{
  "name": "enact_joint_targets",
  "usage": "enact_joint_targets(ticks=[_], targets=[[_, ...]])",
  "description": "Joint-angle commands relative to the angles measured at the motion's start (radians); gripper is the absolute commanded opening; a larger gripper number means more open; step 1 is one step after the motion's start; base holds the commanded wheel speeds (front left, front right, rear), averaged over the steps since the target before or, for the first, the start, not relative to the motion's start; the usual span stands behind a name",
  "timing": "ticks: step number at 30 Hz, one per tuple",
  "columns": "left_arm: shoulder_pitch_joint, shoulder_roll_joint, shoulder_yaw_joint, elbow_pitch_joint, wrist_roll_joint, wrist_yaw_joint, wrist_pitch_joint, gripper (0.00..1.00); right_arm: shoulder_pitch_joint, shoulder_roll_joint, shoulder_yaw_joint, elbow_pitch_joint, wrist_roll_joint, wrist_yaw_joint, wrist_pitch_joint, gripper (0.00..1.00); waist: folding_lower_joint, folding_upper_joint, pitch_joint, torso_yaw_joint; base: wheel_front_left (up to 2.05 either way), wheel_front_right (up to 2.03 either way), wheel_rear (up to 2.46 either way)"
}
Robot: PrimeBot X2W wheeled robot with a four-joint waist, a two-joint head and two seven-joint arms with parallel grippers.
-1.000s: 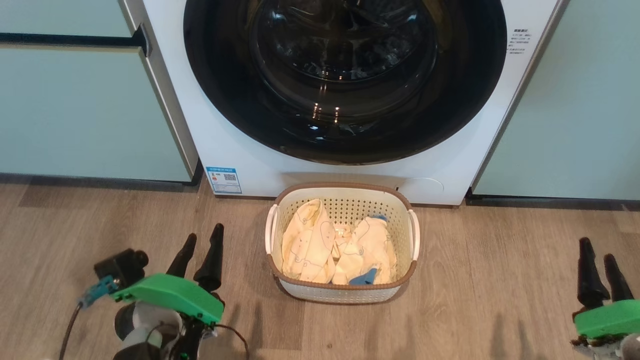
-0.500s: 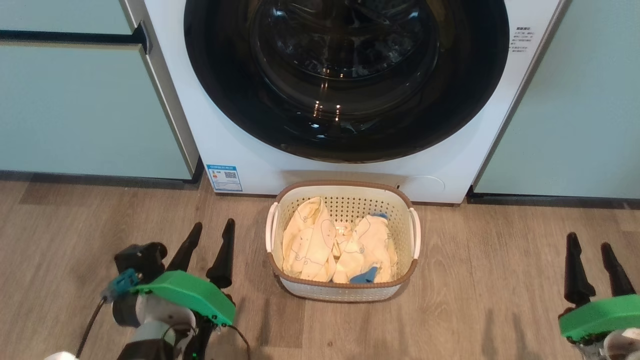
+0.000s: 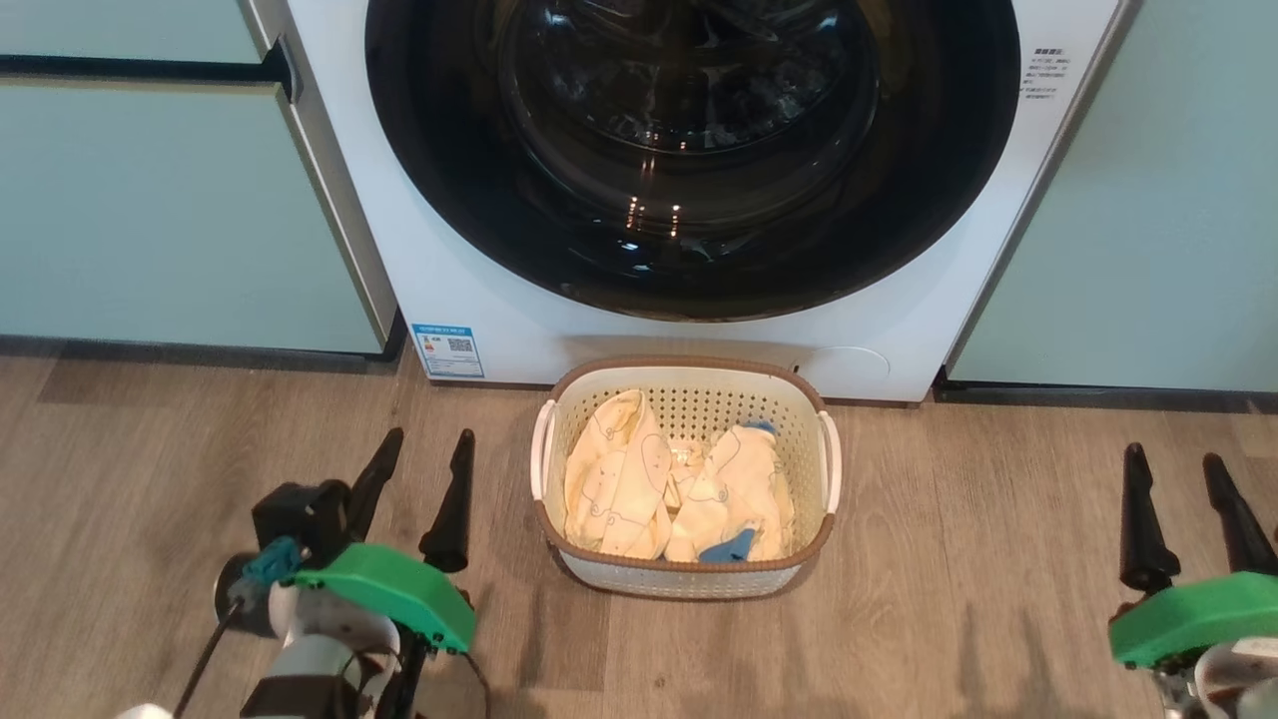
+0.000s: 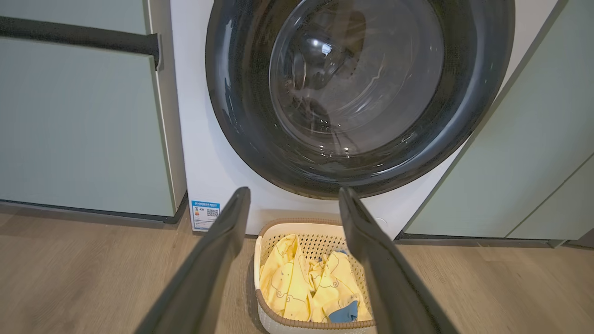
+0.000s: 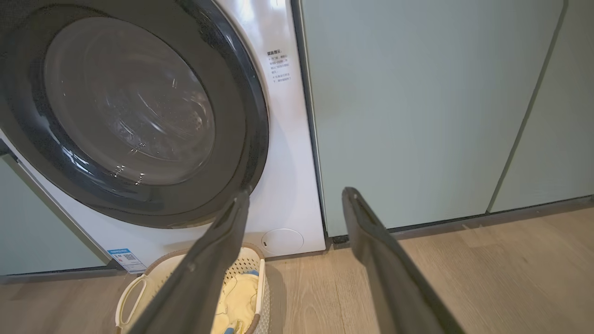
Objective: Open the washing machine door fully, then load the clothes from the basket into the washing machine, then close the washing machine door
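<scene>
Head view shows the large round glossy black door shut on the big white washing machine, likely stiff and slippery, best hooked at its rim; left gripper and right gripper have jaws apart.
</scene>
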Motion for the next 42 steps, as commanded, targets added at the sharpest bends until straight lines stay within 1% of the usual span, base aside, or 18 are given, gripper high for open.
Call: enact_joint_targets(ticks=[1,23,42], targets=[[-0.066,0.020,0.020,-0.040,0.031,0.004,-0.017,1.00,-0.054,-0.026,0.020,-0.028,-0.033,-0.002,-0.017,1.00,-0.0001,0.0000,0.001,0.000,0.00,0.00,0.00],[-0.100,0.012,0.022,-0.027,0.270,0.010,-0.081,1.00,-0.075,-0.037,0.031,-0.038,-0.266,-0.003,-0.081,1.00,-0.0001,0.0000,0.008,-0.002,0.00,0.00,0.00],[-0.099,-0.004,0.040,-0.002,0.254,0.004,-0.081,1.00,-0.068,-0.027,0.020,-0.037,-0.217,-0.003,-0.081,1.00,-0.0001,0.0000,0.005,-0.002,0.00,0.00,0.00]])
